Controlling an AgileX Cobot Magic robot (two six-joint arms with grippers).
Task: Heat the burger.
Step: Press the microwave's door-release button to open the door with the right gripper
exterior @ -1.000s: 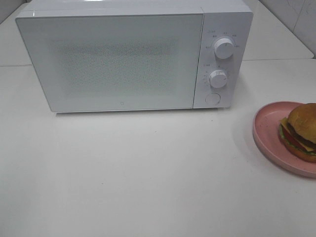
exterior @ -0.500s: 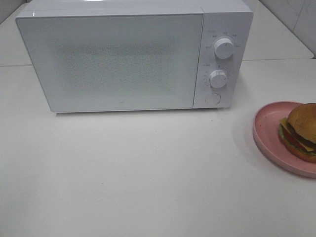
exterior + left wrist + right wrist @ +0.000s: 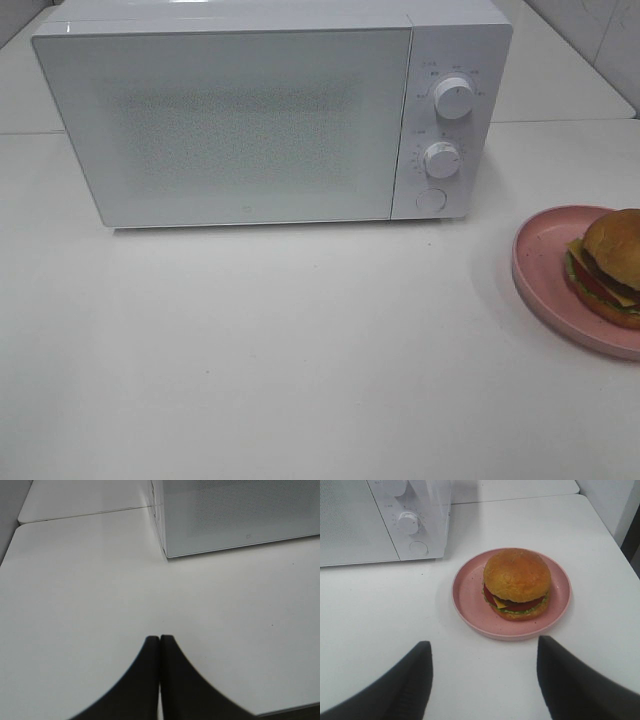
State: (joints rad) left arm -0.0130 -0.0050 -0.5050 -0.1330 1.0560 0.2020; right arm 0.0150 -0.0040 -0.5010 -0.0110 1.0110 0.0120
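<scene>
Burger [image 3: 516, 584] sits upright on the pink plate [image 3: 470, 600], which is on the bench [image 3: 300, 350] to the right of the microwave [image 3: 250, 120], well apart from it; the edge of the high view cuts off part of both. Bun on top, with tomato, cheese and lettuce showing at the side. Microwave door [image 3: 230, 125] is shut. The panel on its right carries an upper knob [image 3: 454, 98], a lower knob [image 3: 441, 158] and a round button [image 3: 431, 200] below them. My left tool [image 3: 159, 640] has its fingers pressed flat together with nothing between them, over bare bench near the microwave's front left corner. My right tool [image 3: 484, 642] is spread wide and holds nothing; the plate and burger lie ahead of the gap between its fingers, and nothing touches them
</scene>
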